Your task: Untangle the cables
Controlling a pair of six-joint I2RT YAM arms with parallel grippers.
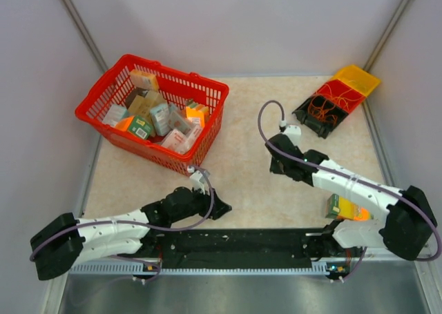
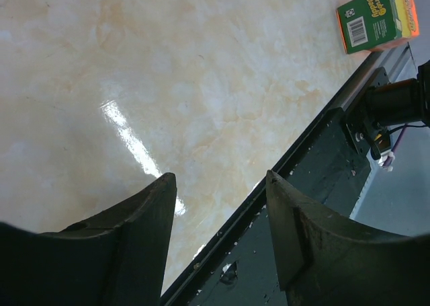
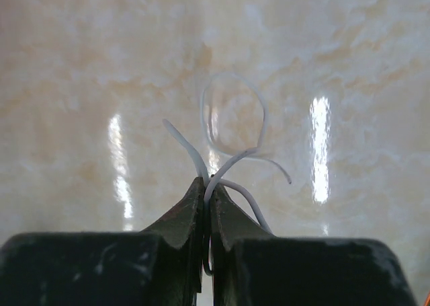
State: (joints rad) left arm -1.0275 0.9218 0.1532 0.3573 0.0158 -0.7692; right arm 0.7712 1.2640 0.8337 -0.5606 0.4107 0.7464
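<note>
My right hand (image 3: 207,187) clamped on whitish looped wire (image 3: 232,161), over table (image 3: 80,64); my left hand (image 2: 220,179) apart, empty, over same table.

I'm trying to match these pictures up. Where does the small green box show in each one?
Top view: the green box lies lower right, partly hidden by the right arm.
Left wrist view: the box sits in the top right corner, beside the black rail.
Right wrist view: only a sliver at the lower right edge; the right hand pinching a white wire.
Shared landmark: the cream marbled tabletop appears in all three.
</note>
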